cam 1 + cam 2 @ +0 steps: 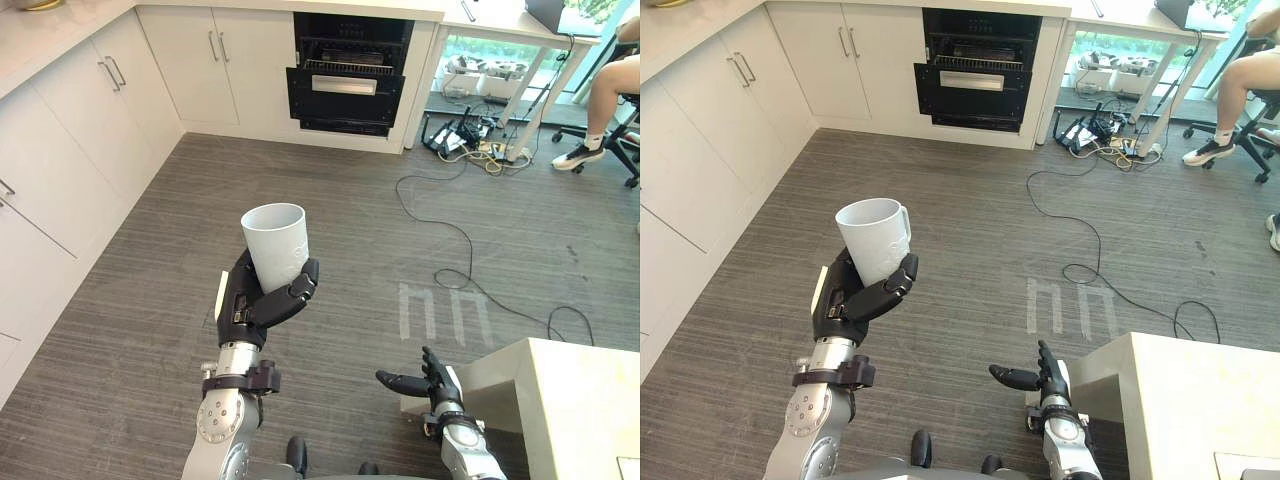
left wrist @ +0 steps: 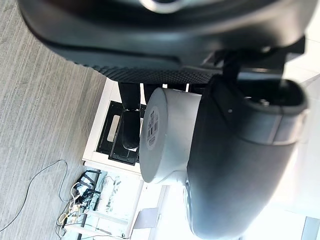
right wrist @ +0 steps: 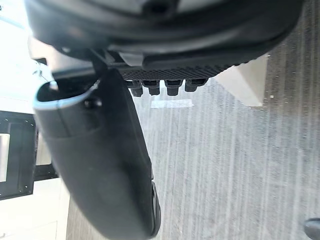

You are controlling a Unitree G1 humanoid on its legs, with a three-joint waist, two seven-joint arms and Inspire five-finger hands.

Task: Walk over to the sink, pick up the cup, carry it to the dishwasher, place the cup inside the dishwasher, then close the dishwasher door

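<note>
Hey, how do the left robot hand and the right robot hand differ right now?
The left robot hand is curled round the white cup; the right robot hand is relaxed and holds nothing. The left robot hand reaches further forward; the right robot hand sits close in, beside the pale counter. Both are dark.

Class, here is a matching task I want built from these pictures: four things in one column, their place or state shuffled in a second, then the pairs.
Column one
1. cup
2. right hand
3. dishwasher
4. person

Column two
a. door part-way open, across the floor
b. seated at the far right
c. gripped in the left hand
d. open, holding nothing

Pairs: 1-c, 2-d, 3-a, 4-b
</note>
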